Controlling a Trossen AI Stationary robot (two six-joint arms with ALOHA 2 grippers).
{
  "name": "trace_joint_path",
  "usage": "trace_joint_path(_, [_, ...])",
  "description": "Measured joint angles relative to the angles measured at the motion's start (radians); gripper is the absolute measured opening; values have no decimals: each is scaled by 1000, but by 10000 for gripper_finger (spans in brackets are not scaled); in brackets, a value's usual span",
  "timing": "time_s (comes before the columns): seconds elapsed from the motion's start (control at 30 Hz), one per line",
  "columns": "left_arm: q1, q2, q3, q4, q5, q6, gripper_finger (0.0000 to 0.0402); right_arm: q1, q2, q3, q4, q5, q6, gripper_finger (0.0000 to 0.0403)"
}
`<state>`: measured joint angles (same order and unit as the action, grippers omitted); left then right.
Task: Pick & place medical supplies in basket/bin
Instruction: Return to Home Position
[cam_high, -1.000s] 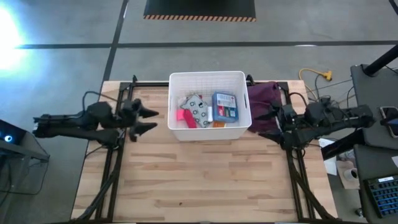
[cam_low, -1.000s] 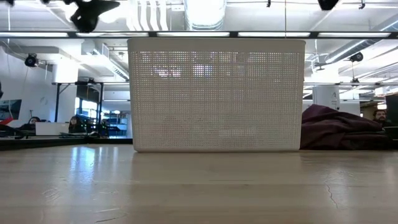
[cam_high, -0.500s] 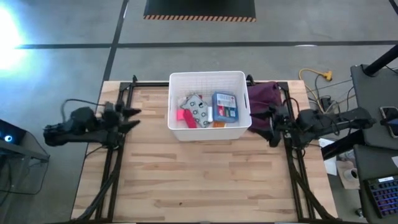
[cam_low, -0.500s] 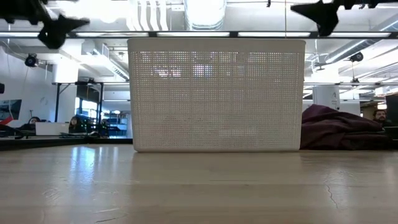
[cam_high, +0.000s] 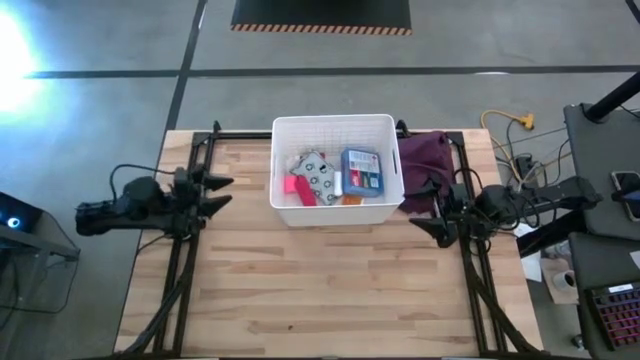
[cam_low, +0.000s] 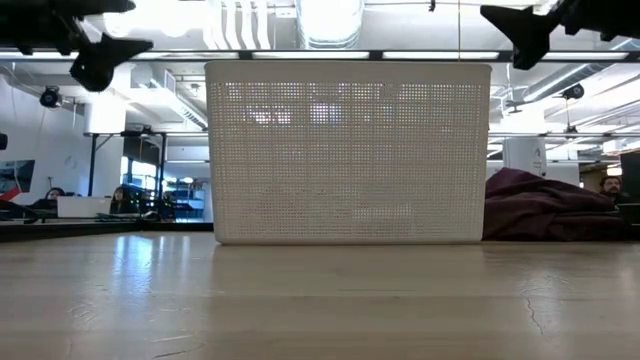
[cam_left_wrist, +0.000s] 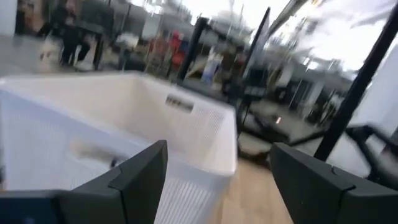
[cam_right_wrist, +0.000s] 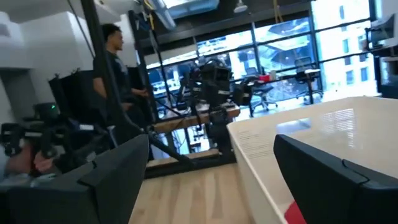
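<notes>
The white basket (cam_high: 335, 128) stands at the table's far middle. Inside it lie a blue box (cam_high: 363, 170), a grey-white patterned pack (cam_high: 318, 172) and a pink-red piece (cam_high: 296, 187). My left gripper (cam_high: 222, 192) hovers open to the left of the basket, clear of it. My right gripper (cam_high: 422, 205) hovers open to the right of the basket, near its near right corner. In the low view both grippers, left (cam_low: 100, 45) and right (cam_low: 520, 30), are up at about the height of the basket's rim. The left wrist view shows the basket wall (cam_left_wrist: 124, 124) ahead; the right wrist view shows its rim (cam_right_wrist: 323, 124).
A maroon cloth (cam_high: 425, 155) lies bunched on the table against the basket's right side, just beyond my right gripper. The bare wooden tabletop (cam_high: 330, 280) stretches in front of the basket toward the near edge. People and desks show in the room beyond the table.
My left gripper has drawn back from the basket toward the table's left edge and come down a little. My right gripper has come lower and shifted slightly toward the near edge. The basket and its contents have stayed put.
</notes>
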<state>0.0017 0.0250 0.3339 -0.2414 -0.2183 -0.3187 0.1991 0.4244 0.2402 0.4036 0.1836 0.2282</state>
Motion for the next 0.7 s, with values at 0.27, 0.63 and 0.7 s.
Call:
trace_joint_path(0.27, [-1,-9,-110,117,1,-130,262,-3,-60,-21,1,0,7,335])
trace_joint_path(0.63, [0,52,-138,188,-26,-398,262,-5,-63,6,-2,28,111,337])
trace_joint_path(0.7, [0,61,-139,199,-27,-368,262,-6,-63,12,-3,79,112,340])
